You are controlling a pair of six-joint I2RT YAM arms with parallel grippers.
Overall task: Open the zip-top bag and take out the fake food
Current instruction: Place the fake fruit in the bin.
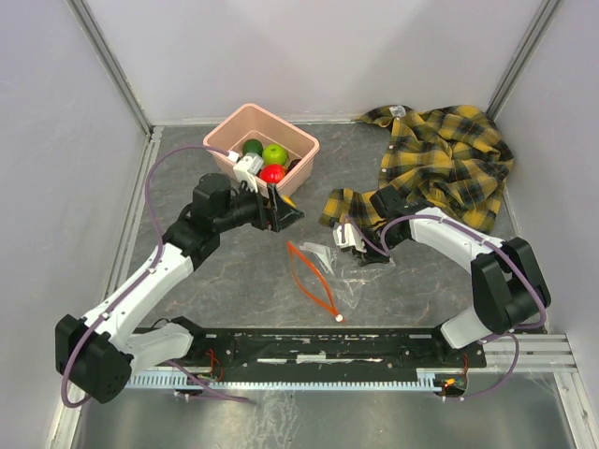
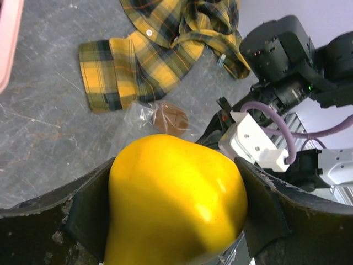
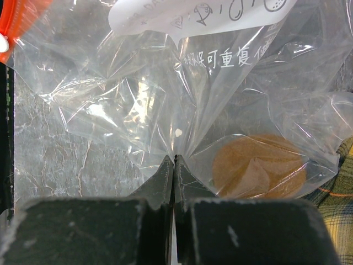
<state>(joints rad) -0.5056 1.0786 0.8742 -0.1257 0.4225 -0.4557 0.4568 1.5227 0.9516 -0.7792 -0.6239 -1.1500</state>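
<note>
A: Surface and room?
B: Grey marbled surface (image 1: 234, 281). Plain pale walls (image 1: 309, 56) on the left, far and right sides, with metal posts (image 1: 110, 61) at the two far corners. A black rail (image 1: 318, 348) runs along the near edge. The left arm (image 1: 140, 281) and right arm (image 1: 459, 245) are bolted to it.
A: What's on it?
B: A pink tub (image 1: 281, 123) near the far edge, left of centre. A plaid shirt (image 1: 449, 159) is bunched in the far right corner. The bag (image 1: 346, 279) lies near the middle, with its orange zip strip (image 3: 25, 16) on the left side. The white slider (image 1: 338, 319) is at the end toward the near edge.
A: Fruit?
B: The dark green fruit (image 1: 253, 147), light green fruit (image 1: 275, 153) and red fruit (image 1: 272, 173) are in the tub. The brown fruit (image 3: 259, 165) is inside the bag, at the end next to the shirt. The yellow fruit (image 2: 174, 199) is out of the bag, in the left jaws.
A: Jaws?
B: The left jaws are spread wide around the yellow fruit, one finger on each side, just off the tub's near corner. The right jaws are pinched fully together on a fold of the bag film, just beside the brown fruit.
A: Any writing?
B: White Chinese print (image 3: 231, 58) on the film. I can read 可重, the rest is creased. Above it is a white panel (image 3: 193, 14) with dark drawn marks, cut off at the top edge and unreadable.
</note>
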